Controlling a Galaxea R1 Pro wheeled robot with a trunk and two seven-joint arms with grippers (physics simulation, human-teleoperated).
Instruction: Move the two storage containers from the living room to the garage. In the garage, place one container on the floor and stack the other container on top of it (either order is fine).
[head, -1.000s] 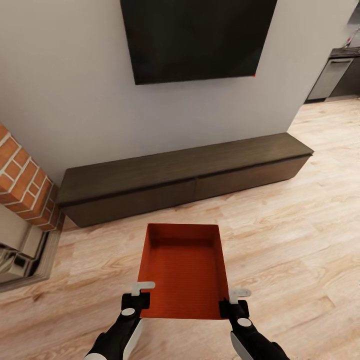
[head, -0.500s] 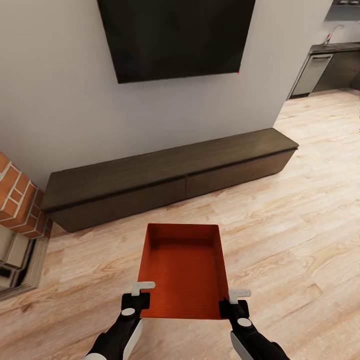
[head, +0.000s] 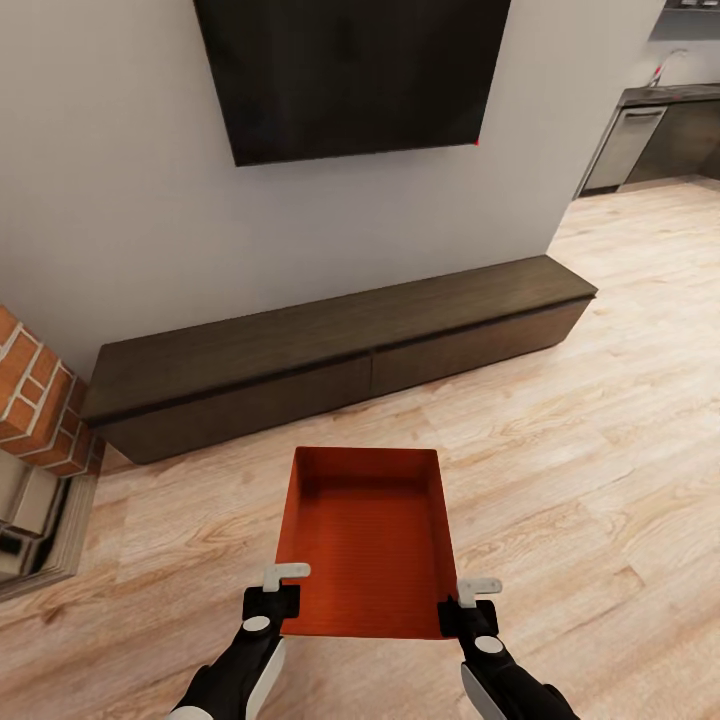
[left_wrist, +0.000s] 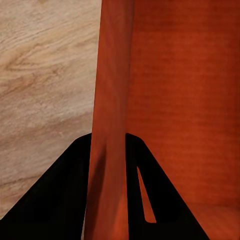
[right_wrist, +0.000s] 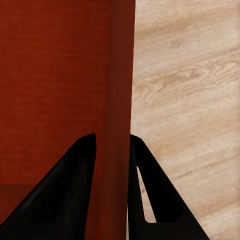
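One orange-red storage container (head: 365, 540) hangs in front of me over the light wood-plank floor (head: 600, 480) of the living room. My left gripper (head: 272, 590) is shut on its left wall near the close corner. My right gripper (head: 468, 600) is shut on its right wall. In the left wrist view the container's thin wall (left_wrist: 111, 115) stands pinched between the two black fingers (left_wrist: 60, 200). The right wrist view has the other wall (right_wrist: 120, 100) clamped between that gripper's fingers (right_wrist: 67, 195). The bin is empty, and its ribbed bottom shows.
A long low dark-wood bench (head: 340, 350) runs along the white wall ahead, under a black TV (head: 350, 75). The red-brick fireplace (head: 35, 400) stands at the left. Kitchen cabinets and a dishwasher (head: 625, 145) show at the far right, past open plank floor.
Between one second and half a second ago the camera turned, so bench, TV and fireplace slid left in the picture. Since then nothing has moved. The container keeps its place between both grippers.
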